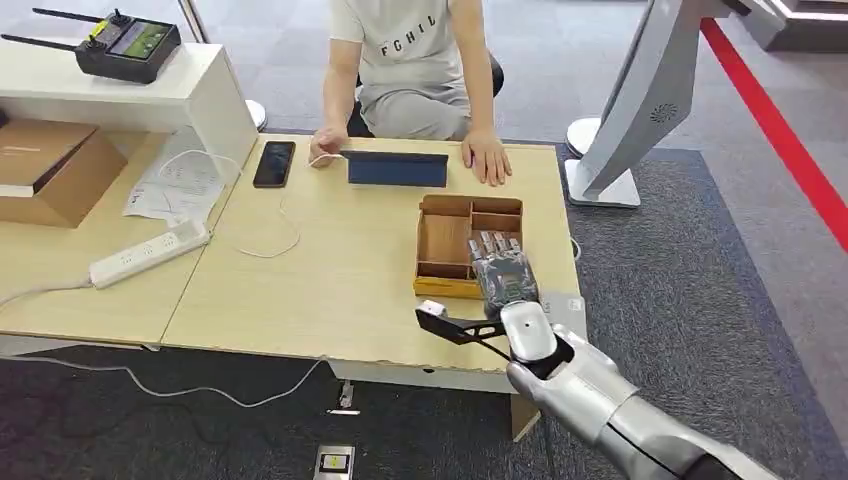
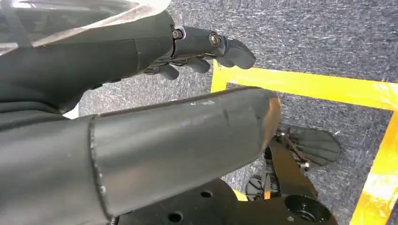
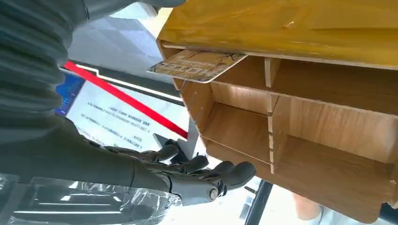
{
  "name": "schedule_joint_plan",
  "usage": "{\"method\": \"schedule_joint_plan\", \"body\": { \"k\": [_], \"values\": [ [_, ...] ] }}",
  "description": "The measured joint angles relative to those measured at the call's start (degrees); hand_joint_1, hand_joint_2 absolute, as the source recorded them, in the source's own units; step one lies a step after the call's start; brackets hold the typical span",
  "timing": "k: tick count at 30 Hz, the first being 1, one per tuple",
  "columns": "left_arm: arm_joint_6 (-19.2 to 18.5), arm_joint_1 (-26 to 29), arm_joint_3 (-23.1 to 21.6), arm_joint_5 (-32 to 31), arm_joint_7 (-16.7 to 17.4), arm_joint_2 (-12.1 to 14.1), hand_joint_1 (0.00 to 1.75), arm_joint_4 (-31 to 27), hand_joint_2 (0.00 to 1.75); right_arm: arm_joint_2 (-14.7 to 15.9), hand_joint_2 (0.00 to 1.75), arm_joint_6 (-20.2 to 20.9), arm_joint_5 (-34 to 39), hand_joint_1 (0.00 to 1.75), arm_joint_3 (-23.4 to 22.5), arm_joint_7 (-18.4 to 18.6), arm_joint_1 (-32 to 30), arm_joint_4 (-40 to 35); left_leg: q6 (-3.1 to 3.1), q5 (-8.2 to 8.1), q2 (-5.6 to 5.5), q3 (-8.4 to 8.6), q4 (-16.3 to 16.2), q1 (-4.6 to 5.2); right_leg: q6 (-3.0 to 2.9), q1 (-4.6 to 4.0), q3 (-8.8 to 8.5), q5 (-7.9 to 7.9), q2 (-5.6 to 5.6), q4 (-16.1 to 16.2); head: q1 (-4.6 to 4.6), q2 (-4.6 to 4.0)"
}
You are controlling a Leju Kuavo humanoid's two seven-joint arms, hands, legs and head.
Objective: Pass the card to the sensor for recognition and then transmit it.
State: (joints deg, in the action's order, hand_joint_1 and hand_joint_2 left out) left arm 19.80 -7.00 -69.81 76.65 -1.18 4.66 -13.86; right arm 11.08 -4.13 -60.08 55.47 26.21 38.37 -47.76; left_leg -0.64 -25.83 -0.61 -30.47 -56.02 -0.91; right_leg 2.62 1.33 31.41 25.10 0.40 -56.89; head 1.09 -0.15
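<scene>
A wooden organiser box [image 1: 445, 245] with several compartments stands near the table's right front edge. My right hand [image 1: 502, 270] lies over its right side, fingers [image 3: 202, 172] stretched out and holding nothing. A patterned card [image 3: 197, 65] pokes out of the edge of the box [image 3: 300, 117], apart from those fingers. A dark flat panel [image 1: 397, 168] lies at the far side of the table in front of a seated person [image 1: 415, 60]. My left hand [image 2: 206, 44] hangs over the carpeted floor, fingers loosely extended and holding nothing.
The person's hands [image 1: 487, 157] rest on the table on either side of the panel. A black phone [image 1: 273, 163] with a white cable, a power strip [image 1: 150, 252] and a cardboard box [image 1: 45, 170] lie to the left. A grey flat pad [image 1: 568, 303] sits by my right wrist.
</scene>
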Motion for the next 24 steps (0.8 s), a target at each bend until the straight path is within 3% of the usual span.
{"method": "schedule_joint_plan", "body": {
  "k": [24],
  "values": [
    [-0.4, 0.0, 0.0, 0.0, -0.5, 0.0, 0.00, 0.0, 0.00, 1.1, 1.75, 2.4, -1.1, 0.00, -0.2, 1.4, -0.3, -0.6, 0.00, 0.00, 0.00, 0.00, 0.0, 0.00, 0.00, 0.00, 0.00, 0.00, 0.00, 0.0, 0.00, 0.00]
  ]
}}
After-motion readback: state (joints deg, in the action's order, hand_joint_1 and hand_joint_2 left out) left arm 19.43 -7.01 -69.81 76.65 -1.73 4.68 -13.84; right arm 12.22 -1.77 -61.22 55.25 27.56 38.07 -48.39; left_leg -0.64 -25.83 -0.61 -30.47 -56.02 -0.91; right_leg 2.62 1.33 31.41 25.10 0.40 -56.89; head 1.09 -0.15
